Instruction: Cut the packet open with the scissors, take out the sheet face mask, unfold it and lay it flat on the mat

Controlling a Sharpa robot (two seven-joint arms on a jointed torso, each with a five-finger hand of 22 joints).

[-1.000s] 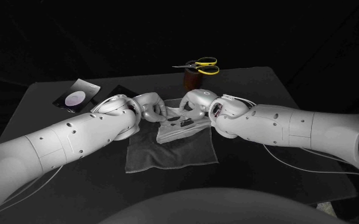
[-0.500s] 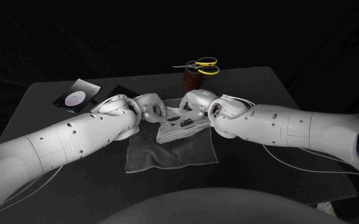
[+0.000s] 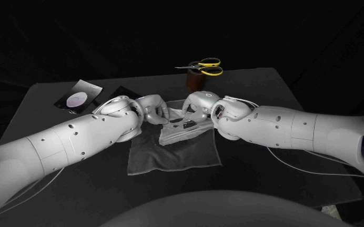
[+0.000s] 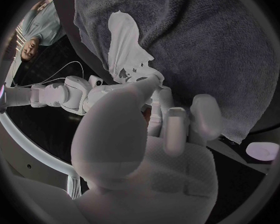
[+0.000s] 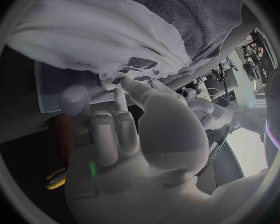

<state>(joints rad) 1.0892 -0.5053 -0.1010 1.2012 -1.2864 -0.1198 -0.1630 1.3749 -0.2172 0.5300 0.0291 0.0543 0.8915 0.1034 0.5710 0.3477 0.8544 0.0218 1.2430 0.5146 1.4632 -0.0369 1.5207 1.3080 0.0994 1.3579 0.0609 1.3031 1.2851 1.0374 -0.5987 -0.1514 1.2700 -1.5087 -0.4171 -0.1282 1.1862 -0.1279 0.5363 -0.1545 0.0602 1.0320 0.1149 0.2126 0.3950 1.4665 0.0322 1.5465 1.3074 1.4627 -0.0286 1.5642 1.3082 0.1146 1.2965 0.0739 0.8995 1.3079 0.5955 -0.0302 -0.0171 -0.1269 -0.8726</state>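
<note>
While the left hand (image 3: 152,109) and right hand (image 3: 199,103) meet at frame centre, their fingers each pinch the sheet face mask (image 3: 182,128), crumpled, lower part on the grey mat (image 3: 174,156). Scissors (image 3: 203,66) stand upper centre.

A dim, dark room. Light catches the white arms (image 3: 303,127) above a grey counter (image 3: 258,90); beyond is black. Fisheye wrist views bend edges; the left robot hand (image 4: 140,149) and right robot hand (image 5: 140,149) loom pale, soft-edged.
</note>
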